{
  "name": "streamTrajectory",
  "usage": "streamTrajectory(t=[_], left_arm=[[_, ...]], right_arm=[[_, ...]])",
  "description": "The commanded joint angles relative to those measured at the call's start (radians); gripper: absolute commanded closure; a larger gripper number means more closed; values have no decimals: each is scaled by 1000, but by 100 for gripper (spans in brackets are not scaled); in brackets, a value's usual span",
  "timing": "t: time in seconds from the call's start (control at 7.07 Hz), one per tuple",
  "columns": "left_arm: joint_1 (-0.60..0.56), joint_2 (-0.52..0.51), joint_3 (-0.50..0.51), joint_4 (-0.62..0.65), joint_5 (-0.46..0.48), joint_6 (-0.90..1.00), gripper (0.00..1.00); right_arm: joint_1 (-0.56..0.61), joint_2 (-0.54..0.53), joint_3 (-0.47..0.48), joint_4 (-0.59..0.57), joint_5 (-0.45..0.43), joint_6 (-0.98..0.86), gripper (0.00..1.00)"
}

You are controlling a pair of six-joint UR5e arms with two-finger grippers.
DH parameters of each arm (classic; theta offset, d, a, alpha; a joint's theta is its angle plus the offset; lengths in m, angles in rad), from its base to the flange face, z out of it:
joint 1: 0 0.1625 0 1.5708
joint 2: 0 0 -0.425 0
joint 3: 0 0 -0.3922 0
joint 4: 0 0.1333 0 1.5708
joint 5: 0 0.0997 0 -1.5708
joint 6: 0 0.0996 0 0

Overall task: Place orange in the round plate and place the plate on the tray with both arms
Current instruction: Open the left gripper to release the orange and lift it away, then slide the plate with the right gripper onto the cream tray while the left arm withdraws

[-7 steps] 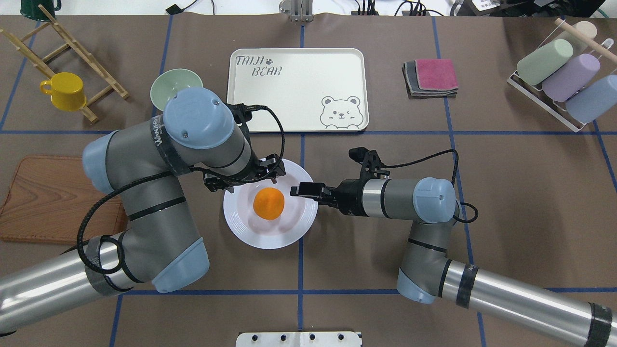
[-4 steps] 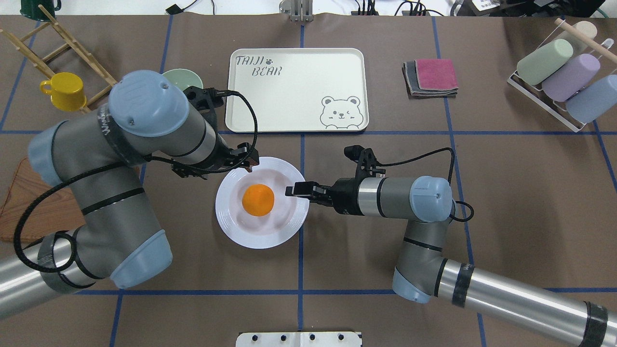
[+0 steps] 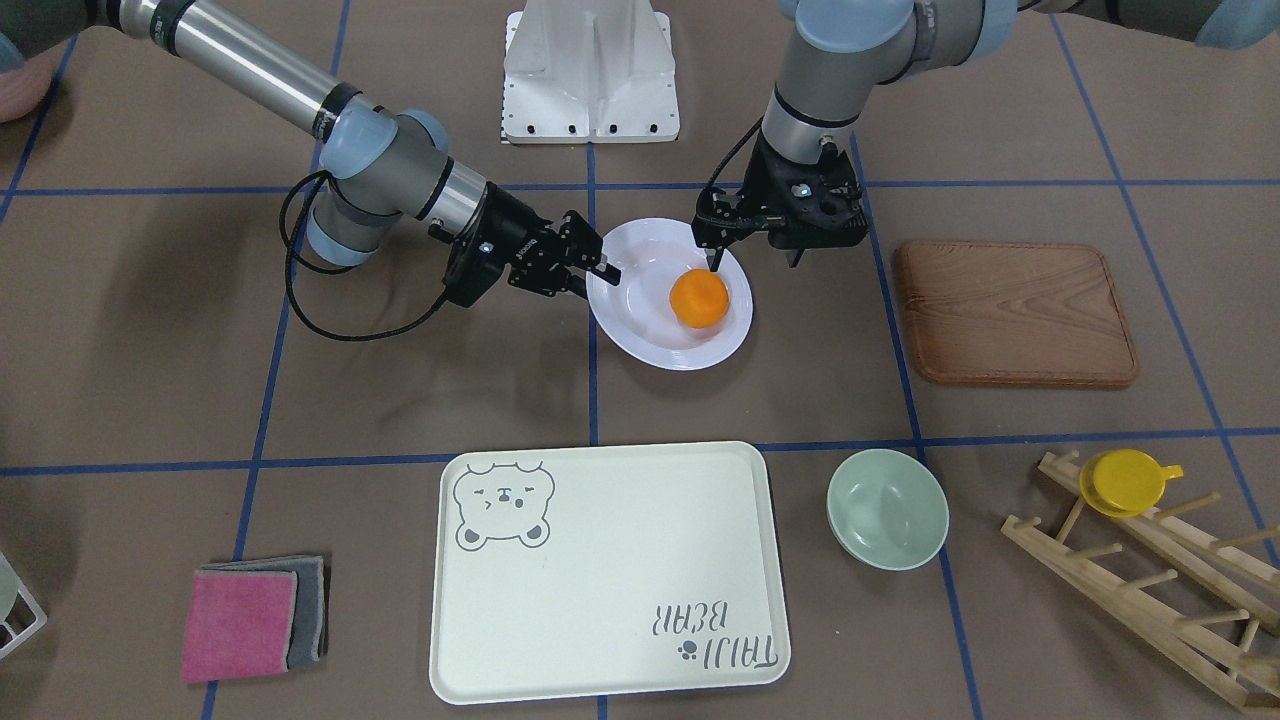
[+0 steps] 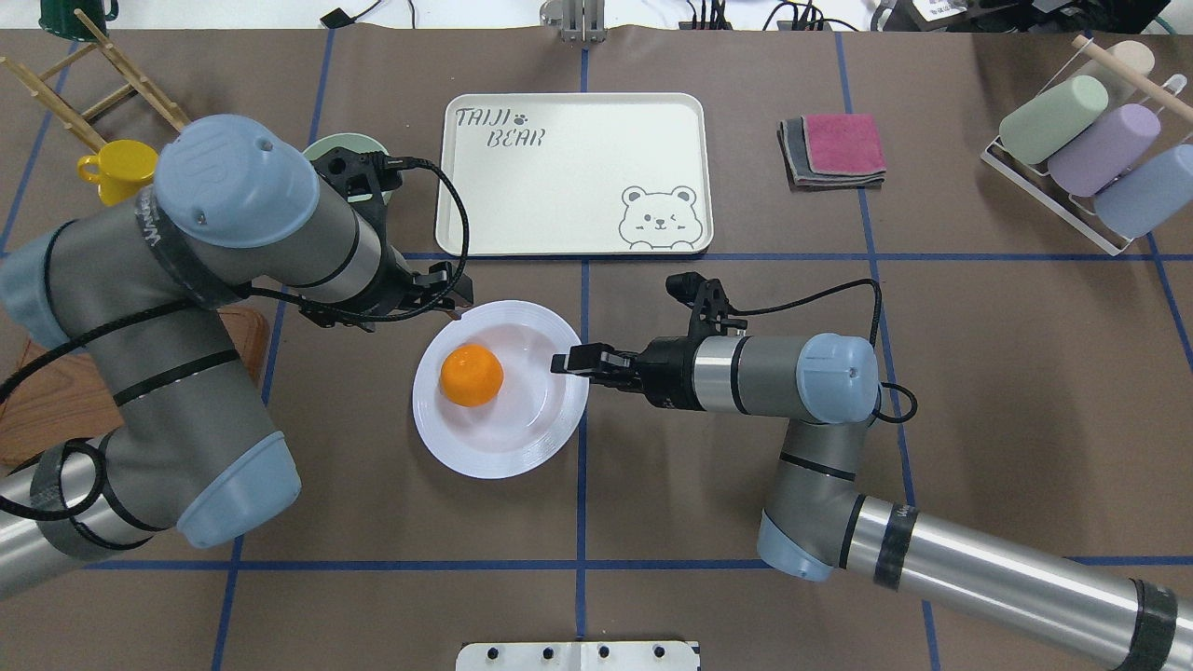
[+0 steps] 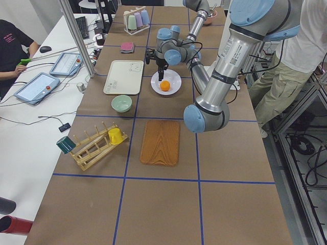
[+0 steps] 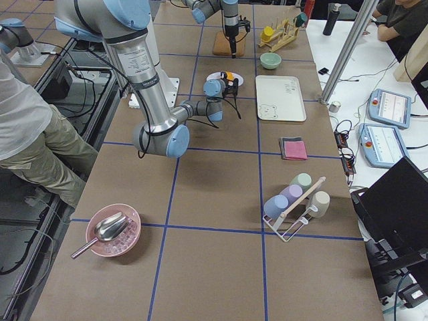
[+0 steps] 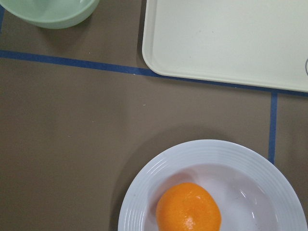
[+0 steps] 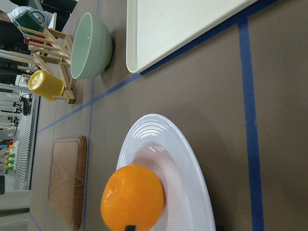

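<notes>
The orange (image 4: 471, 375) lies in the left half of the white round plate (image 4: 503, 458), seen close in the left wrist view as the orange (image 7: 188, 208). My right gripper (image 4: 562, 361) reaches in level from the right and is closing on the plate's right rim. The front view shows the right gripper (image 3: 598, 250) at that rim. My left gripper (image 3: 753, 258) hangs open just over the plate's left rim, holding nothing; one fingertip (image 3: 713, 258) is close beside the orange (image 3: 698, 297). The cream bear tray (image 4: 578, 168) lies bare just beyond the plate.
A pale green bowl (image 3: 887, 508) sits left of the tray, partly under my left arm. A wooden board (image 3: 1015, 312) lies at the table's left, a rack with a yellow cup (image 4: 116, 168) behind it. Folded cloths (image 4: 834, 149) and a cup rack (image 4: 1081, 149) stand at the right.
My left arm has drawn back to the left, off the orange. The plate has shifted left with my right gripper, and the orange has rolled to the plate's left side.
</notes>
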Motion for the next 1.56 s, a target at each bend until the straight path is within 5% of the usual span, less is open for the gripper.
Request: streamTrajectory(t=[0.0, 0.28, 0.85, 1.42], left_arm=[[-34, 41, -35, 1, -20, 72, 3], [-75, 76, -57, 9, -48, 149, 3], [-109, 101, -71, 12, -55, 166, 4], [-259, 204, -71, 15, -52, 501, 4]], right_arm=[[4, 2, 25, 0, -1, 45, 80], [4, 2, 26, 0, -6, 47, 95], [8, 2, 26, 36, -24, 105, 97], [40, 45, 20, 50, -332, 359, 97]])
